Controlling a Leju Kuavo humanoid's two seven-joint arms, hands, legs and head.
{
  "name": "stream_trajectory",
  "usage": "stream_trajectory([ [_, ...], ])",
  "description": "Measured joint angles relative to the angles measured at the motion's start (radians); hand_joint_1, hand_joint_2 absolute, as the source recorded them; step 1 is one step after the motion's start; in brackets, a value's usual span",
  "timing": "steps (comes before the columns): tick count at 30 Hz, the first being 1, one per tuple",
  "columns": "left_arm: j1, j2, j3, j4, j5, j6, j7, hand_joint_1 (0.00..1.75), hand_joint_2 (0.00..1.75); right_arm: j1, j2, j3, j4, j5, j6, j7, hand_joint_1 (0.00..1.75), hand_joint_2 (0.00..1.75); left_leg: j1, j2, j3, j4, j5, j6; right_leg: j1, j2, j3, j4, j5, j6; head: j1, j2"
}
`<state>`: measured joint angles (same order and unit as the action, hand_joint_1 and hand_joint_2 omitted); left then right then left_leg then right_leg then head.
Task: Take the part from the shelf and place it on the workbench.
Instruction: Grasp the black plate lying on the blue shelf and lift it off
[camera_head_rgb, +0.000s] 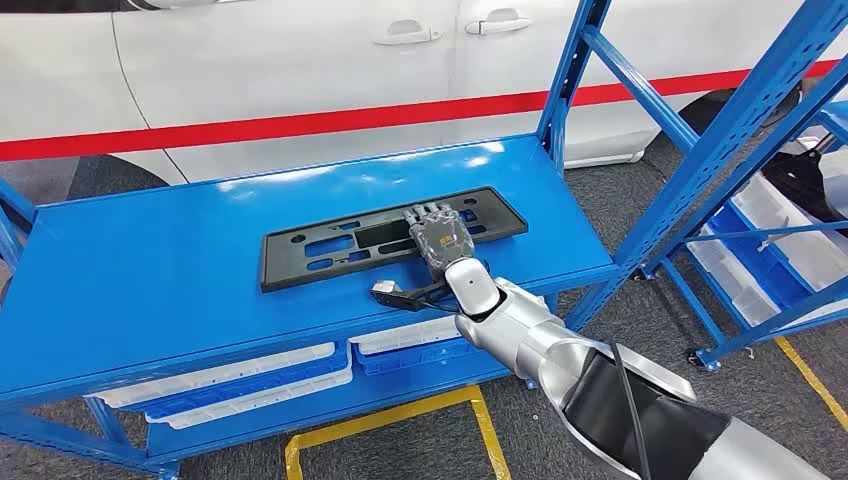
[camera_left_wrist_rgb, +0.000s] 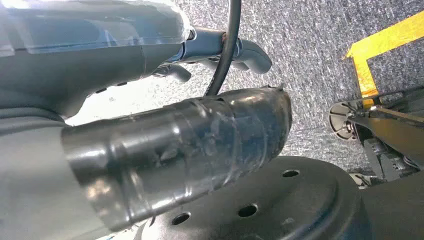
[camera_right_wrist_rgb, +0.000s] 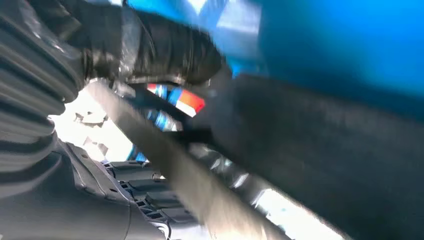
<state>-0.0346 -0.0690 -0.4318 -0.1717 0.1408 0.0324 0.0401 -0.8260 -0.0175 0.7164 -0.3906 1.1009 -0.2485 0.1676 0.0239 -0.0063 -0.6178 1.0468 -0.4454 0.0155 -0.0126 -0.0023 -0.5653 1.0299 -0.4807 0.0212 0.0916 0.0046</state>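
In the head view a blue shelf (camera_head_rgb: 150, 290) spans the frame, and on its top board, slightly right of centre, lies the part (camera_head_rgb: 330, 245), a long flat black plastic panel with rectangular cut-outs, its long side running from about eight o'clock up to two o'clock. The right hand (camera_head_rgb: 438, 235) lies on the part's right portion, palm down, fingers stretched toward twelve o'clock across the panel and touching it; whether they curl round an edge cannot be told. The silver right arm (camera_head_rgb: 560, 355) comes in from five o'clock. Behind the shelf, at twelve o'clock, stands a white car (camera_head_rgb: 300, 60) with a red stripe. The right wrist view, blurred, adds a close look at dark fingers (camera_right_wrist_rgb: 165, 50) against the part's black surface. The left wrist view shows the left hand (camera_left_wrist_rgb: 200, 55) over grey carpet (camera_left_wrist_rgb: 310, 40), holding nothing, its fingers loosely bent, beside yellow floor tape (camera_left_wrist_rgb: 380, 42).
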Motion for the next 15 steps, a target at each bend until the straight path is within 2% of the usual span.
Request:
stream_trajectory([
  [4, 0.000, 0.000, 0.000, 0.000, 0.000, 0.000, 0.004, 0.00, 0.00, 0.009, 0.000, -0.016, 0.010, -0.003, -0.006, -0.003, 1.61, 1.75, 0.000, 0.000, 0.000, 0.000, 0.000, 0.000, 0.000, 0.000, 0.000, 0.000, 0.000, 0.000, 0.000, 0.000],
  [9, 0.000, 0.000, 0.000, 0.000, 0.006, 0.001, 0.007, 0.00, 0.00, 0.010, 0.000, -0.033, 0.016, -0.005, -0.007, -0.015, 1.71, 1.75, 0.000, 0.000, 0.001, -0.001, 0.000, 0.000, 0.000, 0.000, 0.001, 0.000, 0.000, 0.000, 0.000, 0.000],
  [13, 0.001, 0.000, 0.002, 0.000, 0.026, -0.012, -0.024, 0.00, 1.75, 0.013, 0.000, -0.042, 0.017, -0.003, -0.006, -0.028, 1.71, 1.75, 0.000, 0.000, 0.002, -0.002, 0.000, 0.000, 0.000, 0.000, 0.001, 0.000, 0.000, 0.000, 0.000, 0.000],
  [15, 0.001, 0.000, 0.006, 0.000, 0.033, -0.014, -0.043, 0.00, 1.75, 0.015, 0.000, -0.047, 0.017, -0.002, -0.006, -0.037, 1.74, 1.75, 0.000, 0.000, 0.003, -0.002, 0.000, 0.000, 0.000, 0.000, 0.002, 0.000, 0.000, 0.000, 0.000, 0.000],
])
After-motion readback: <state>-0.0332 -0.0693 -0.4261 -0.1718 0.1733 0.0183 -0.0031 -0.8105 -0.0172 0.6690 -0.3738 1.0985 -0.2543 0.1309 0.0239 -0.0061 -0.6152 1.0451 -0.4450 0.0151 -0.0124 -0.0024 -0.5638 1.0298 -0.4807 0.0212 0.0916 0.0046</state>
